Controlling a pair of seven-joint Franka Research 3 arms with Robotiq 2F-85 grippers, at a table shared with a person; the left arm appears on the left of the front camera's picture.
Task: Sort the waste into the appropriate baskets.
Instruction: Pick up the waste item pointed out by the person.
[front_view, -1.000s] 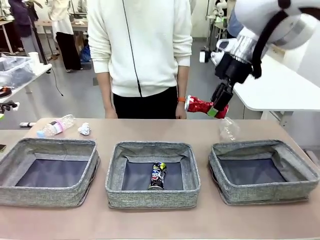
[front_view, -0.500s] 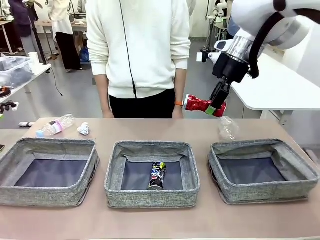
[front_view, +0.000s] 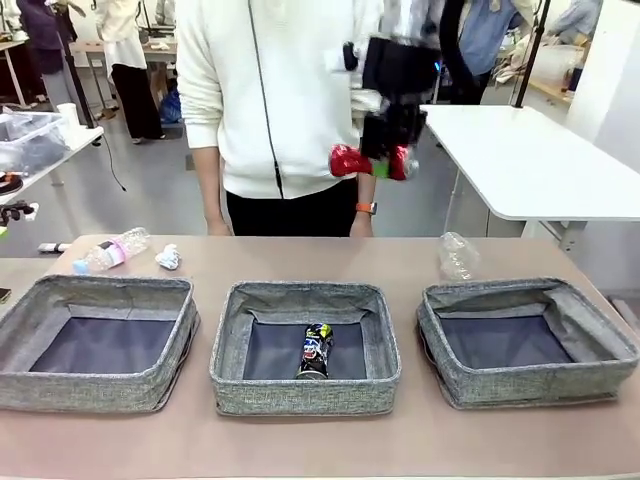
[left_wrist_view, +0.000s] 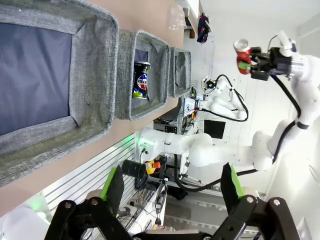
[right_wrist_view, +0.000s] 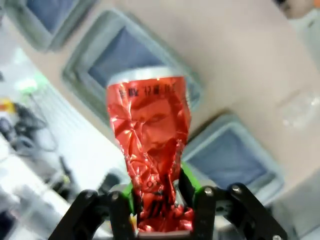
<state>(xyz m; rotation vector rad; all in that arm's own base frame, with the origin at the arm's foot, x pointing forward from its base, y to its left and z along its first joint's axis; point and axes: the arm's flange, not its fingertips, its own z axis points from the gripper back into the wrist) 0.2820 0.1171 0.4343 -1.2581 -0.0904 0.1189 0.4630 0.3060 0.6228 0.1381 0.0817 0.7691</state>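
While the right gripper (front_view: 385, 165) pinches the crushed shiny red can (front_view: 347, 160) around its middle, its jaws drawn narrow around the crumpled metal, the can hangs high over the far edge of the tan surface (front_view: 300, 440). It sits at about one o'clock from the middle grey woven fabric basket (front_view: 305, 292), close to the person's white sweater (front_view: 280, 100).

The step in hand looks like the carry: the can is lifted but not yet over a bin. A dark printed can (front_view: 316, 350) lies on the middle basket's floor, so the red one probably belongs there too. The next move calls for travel toward six o'clock, then a descent inside the soft rim before release.

The air above all three baskets is free. The left basket (front_view: 100, 290) and right basket (front_view: 520, 290) hold nothing. A clear plastic bottle (front_view: 457, 255) stands at eleven o'clock of the right basket, just beside its rim. A pink-labelled bottle (front_view: 110, 250) and a white paper wad (front_view: 168, 258) lie at twelve o'clock of the left basket, well apart from that path.

The left gripper (left_wrist_view: 172, 185) is spread wide and holds nothing.
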